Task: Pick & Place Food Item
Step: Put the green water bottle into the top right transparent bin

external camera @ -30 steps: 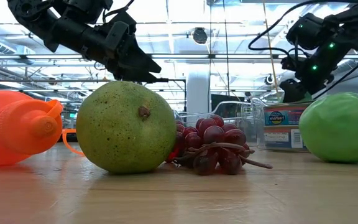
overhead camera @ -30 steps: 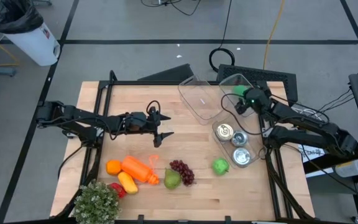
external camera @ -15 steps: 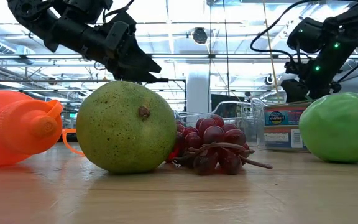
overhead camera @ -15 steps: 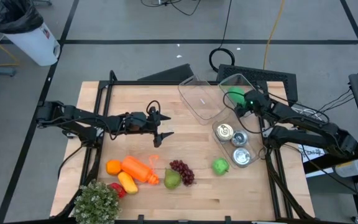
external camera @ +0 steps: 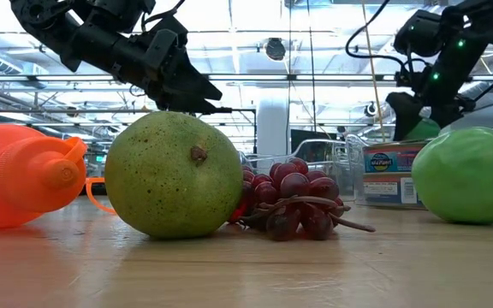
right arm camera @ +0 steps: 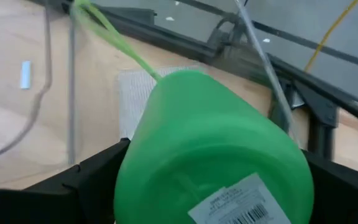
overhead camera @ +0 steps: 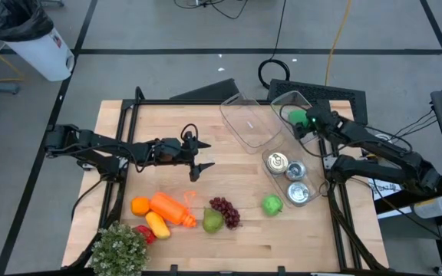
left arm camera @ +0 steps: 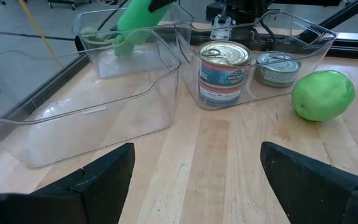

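**Right gripper holds green bottle over clear bin**

Seen from above: wooden table [overhead camera: 229,176] w/ two dark arms. Right gripper [overhead camera: 307,123], at the table's far right, has its fingers spread wide around a green bottle [right arm camera: 210,155], gripping it above a clear plastic bin [overhead camera: 301,107]. A 2nd clear bin [overhead camera: 245,121] sits just beside it; a 3rd holds tin cans [overhead camera: 286,169]. Left gripper [overhead camera: 199,169] hovers mid-table, jaws wide open & empty. Along the near edge: orange [overhead camera: 140,205], orange bottle [overhead camera: 171,208], pear [overhead camera: 212,221], red grapes [overhead camera: 225,209], green apple [overhead camera: 272,205]. Small potted plant [overhead camera: 119,249] at the near-left corner.
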